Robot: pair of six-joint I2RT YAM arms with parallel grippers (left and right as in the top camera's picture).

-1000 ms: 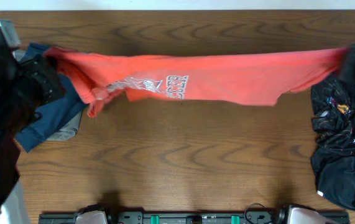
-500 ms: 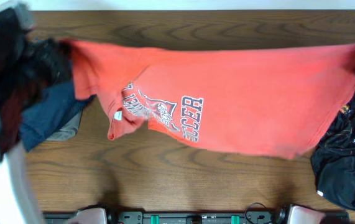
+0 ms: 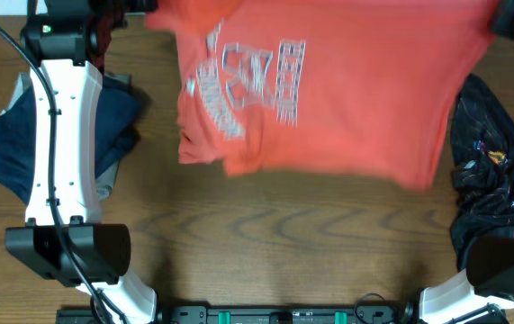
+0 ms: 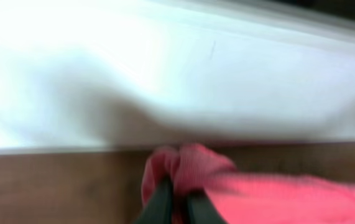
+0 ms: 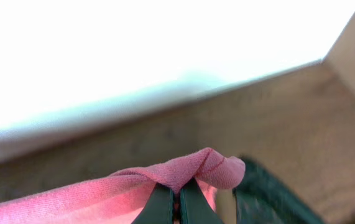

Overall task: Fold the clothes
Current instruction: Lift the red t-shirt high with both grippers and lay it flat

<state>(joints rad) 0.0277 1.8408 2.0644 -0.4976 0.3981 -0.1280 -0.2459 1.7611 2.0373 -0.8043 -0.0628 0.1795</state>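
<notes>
The coral-red T-shirt (image 3: 338,90) with white-and-dark block lettering hangs spread between both grippers, lifted high at the far side of the table, its lower edge loose above the wood. My left gripper (image 4: 176,198) is shut on a bunched corner of the shirt (image 4: 189,165) at the overhead view's top left (image 3: 139,7). My right gripper (image 5: 178,198) is shut on the other corner (image 5: 211,167) at the top right (image 3: 509,13). A navy-blue garment (image 3: 22,148) lies at the left. A black shiny patterned garment (image 3: 491,180) lies at the right.
The wooden table (image 3: 266,252) has bare surface in front of the shirt. The left arm (image 3: 58,135) stretches over the navy garment. The arm bases (image 3: 293,315) sit at the near edge. A white wall (image 5: 133,56) lies behind the table.
Both grippers have lowered the shirt slightly and carried it toward the far edge. It has opened from a stretched band into a hanging spread, lettering now vertical.
</notes>
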